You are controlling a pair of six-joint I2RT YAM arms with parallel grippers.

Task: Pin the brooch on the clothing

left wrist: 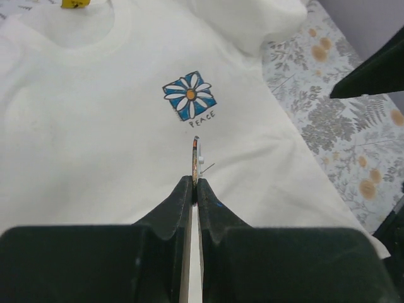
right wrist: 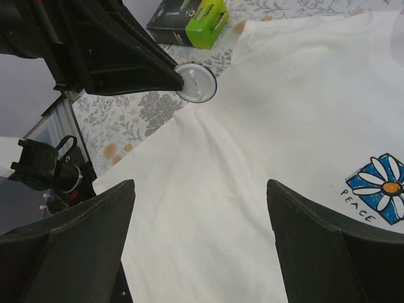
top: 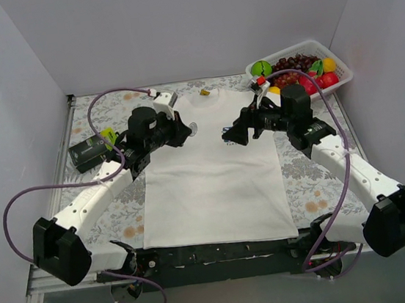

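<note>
Floral table: basket holds fruit; left gripper pinches brooch, right gripper gapes.

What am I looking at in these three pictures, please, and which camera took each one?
These are two robot arms bolted at the near edge of a table, each ending in a two-finger gripper. The wide picture comes from a fixed camera above and behind them. The other two come from cameras on the wrists, looking past each arm's own fingers. On the table's flower-patterned top lies a white T-shirt with a blue flower print and a yellow neck tag. A basket of fruit sits at the far right, a black and green box at the left. The left gripper is shut on a small round brooch, seen edge-on in its own view, over the upper part of the shirt. The right gripper is open and holds nothing.
</note>
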